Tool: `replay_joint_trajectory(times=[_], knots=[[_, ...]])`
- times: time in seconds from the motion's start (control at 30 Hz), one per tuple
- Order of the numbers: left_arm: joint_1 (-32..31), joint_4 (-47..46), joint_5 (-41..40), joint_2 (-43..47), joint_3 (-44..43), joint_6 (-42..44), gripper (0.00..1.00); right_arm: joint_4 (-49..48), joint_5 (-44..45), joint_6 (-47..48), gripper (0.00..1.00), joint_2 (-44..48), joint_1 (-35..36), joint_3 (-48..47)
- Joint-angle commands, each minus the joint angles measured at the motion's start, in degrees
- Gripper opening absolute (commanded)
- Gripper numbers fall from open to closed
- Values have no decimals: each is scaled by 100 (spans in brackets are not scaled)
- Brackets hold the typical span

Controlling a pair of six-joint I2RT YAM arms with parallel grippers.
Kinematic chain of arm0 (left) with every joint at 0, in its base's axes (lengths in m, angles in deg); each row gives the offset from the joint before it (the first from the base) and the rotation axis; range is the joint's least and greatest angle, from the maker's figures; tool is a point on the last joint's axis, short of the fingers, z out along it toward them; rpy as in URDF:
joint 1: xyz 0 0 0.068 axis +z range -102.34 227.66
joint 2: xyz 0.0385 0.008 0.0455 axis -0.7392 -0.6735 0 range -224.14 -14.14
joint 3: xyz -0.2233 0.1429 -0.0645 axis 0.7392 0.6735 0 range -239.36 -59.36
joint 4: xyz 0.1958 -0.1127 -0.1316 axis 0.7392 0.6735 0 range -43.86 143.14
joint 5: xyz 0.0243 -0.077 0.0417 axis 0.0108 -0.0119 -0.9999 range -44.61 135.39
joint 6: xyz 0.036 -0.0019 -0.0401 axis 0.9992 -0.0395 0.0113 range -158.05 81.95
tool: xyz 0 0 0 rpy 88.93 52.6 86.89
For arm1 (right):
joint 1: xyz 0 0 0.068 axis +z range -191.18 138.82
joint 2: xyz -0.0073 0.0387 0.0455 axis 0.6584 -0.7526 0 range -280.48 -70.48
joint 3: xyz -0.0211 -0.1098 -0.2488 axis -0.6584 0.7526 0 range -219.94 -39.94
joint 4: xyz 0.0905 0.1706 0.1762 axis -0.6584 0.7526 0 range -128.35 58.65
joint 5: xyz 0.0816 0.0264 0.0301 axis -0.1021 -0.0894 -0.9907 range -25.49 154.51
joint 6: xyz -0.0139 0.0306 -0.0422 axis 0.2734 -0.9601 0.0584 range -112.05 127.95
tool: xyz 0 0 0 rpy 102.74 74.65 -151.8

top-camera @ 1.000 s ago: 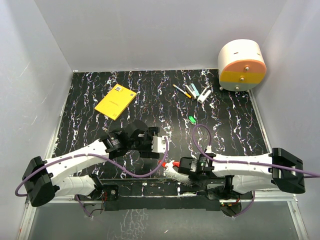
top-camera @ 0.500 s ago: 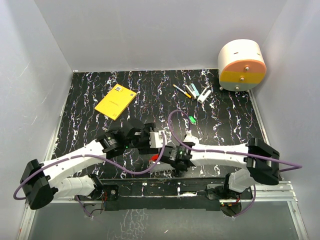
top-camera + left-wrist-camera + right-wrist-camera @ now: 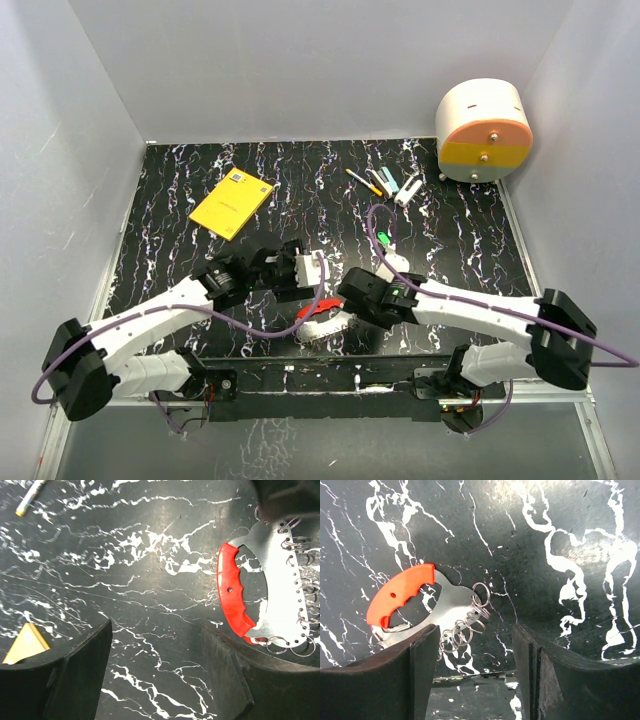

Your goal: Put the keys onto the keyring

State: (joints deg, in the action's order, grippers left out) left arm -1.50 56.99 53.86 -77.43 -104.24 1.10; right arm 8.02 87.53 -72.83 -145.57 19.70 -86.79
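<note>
The keys show as one red-and-silver piece lying flat on the black marbled table near its front edge. It has a red grip on a silver plate, with several wire rings along the plate's curved edge. My right gripper is open just above it; its left finger hides the plate's lower end, and nothing sits between the fingers. My left gripper is open over bare table just left of the piece, empty. In the top view the left gripper and the right gripper nearly meet.
A yellow booklet lies at the back left, its corner also showing in the left wrist view. Pens and markers and a small green piece lie behind the right arm. A white, orange and yellow drum stands in the back right corner.
My right gripper, shut on the red-and-silver piece before, carried it left toward the left gripper and has opened; the piece now lies on the table. The left arm shifted slightly toward the back.
</note>
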Motion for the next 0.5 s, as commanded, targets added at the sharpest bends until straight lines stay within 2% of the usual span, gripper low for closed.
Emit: replay_joint_trajectory(times=[0.0,0.2,0.27,0.37,0.47], knots=[[175,-102,477,-369,-206,-282,71,-179,212,567,63,546,-342,255],[194,-466,1141,-987,-401,-534,76,-227,114,1117,63,682,-795,383],[195,-478,1434,-1315,-587,-638,76,-303,55,1239,59,814,-935,541],[200,-498,1375,-1661,-827,-773,75,-934,-349,1545,52,1068,-1263,924],[348,-752,1262,-1642,-782,-1126,75,-1556,-802,1612,50,1020,-1452,1158]])
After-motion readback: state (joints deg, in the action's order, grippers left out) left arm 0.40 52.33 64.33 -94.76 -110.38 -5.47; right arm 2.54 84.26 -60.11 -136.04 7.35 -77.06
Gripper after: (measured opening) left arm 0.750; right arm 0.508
